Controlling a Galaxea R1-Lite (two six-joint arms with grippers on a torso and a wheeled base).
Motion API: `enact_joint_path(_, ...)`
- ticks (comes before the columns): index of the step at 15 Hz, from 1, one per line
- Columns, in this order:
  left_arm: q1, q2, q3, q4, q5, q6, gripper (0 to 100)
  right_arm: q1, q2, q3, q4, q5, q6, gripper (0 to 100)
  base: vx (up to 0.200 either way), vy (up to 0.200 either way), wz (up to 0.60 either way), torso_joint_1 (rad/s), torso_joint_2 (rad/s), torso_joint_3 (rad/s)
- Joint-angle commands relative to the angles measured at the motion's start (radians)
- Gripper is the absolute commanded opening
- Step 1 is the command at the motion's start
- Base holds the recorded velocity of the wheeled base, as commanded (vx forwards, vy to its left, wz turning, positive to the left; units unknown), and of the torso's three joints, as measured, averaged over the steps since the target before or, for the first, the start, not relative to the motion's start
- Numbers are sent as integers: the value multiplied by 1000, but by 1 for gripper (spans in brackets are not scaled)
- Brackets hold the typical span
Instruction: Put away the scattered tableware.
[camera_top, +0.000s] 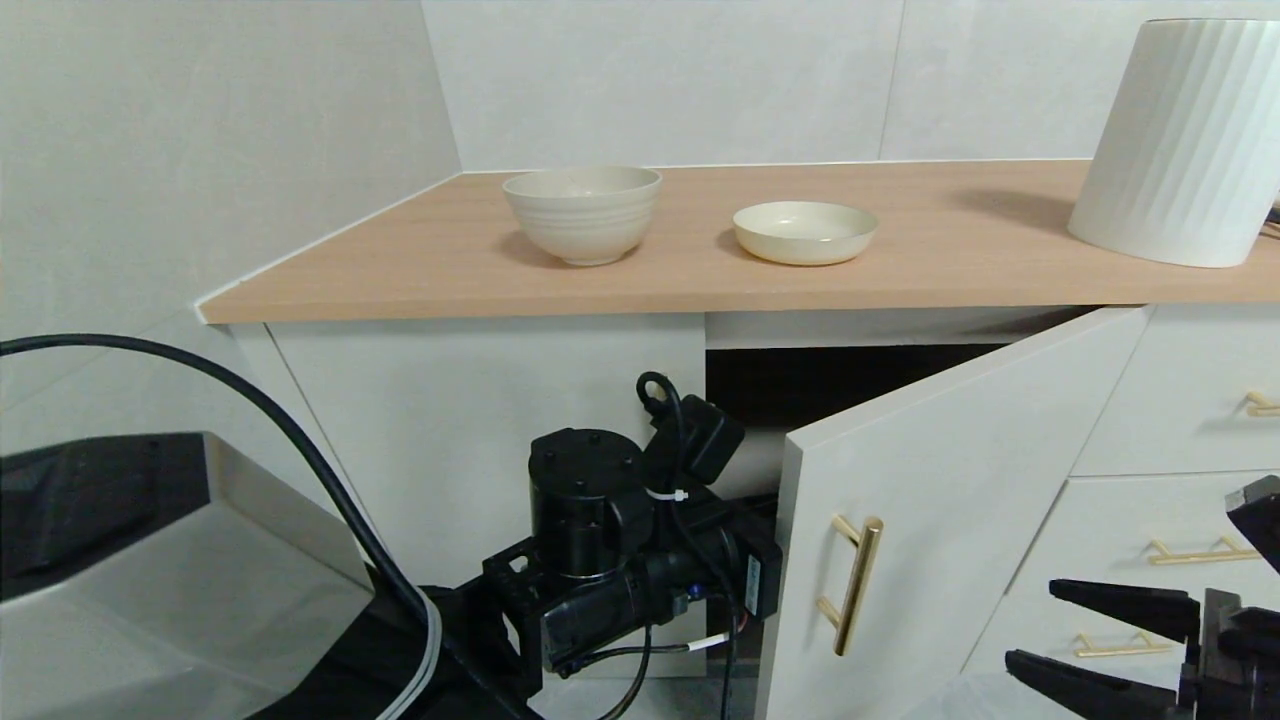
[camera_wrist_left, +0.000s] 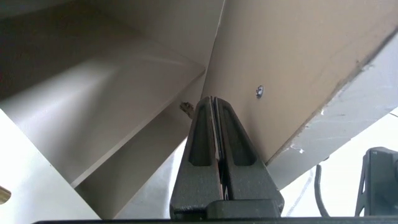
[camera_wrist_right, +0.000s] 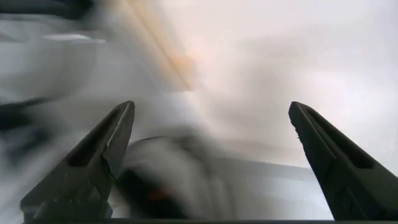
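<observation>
Left gripper (camera_wrist_left: 213, 104), fingers pinched together, sits behind the cabinet door (camera_top: 950, 480). Might slip off the edge, I think. Right gripper (camera_top: 1095, 640) is spread wide.

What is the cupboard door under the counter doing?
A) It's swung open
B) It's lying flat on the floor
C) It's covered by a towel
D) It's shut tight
A: the cupboard door stands angled out from the cabinet front, with a dark gap showing behind its top edge, just below the counter that holds the bowl and the shallow dish.
</observation>
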Motion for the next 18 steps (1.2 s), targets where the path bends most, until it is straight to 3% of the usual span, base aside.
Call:
enact_joint_path(1, 1, -1, -2, 0, 0, 0, 0, 14, -37, -18, 45, -269, -93, 100, 0, 0, 0, 0, 0, 0)
enact_joint_path(5, 1, 0, -2, 0, 0, 0, 0, 41, -83, -61, 142, -322, -98, 100, 0, 0, 0, 0, 0, 0)
enact_joint_path(10, 1, 8, -5, 1, 0, 0, 0, 54, -83, -72, 143, -321, -95, 100, -40, 0, 0, 0, 1, 1)
enact_joint_path(14, -2, 28, -112, 78, 0, 0, 0, 55, -85, -72, 143, -322, -95, 100, -100, 0, 0, 4, 2, 1)
enact_joint_path(18, -16, 13, -87, 90, 19, 0, 0, 55, -100, -72, 146, -322, -95, 100, 0, 0, 0, 0, 0, 0)
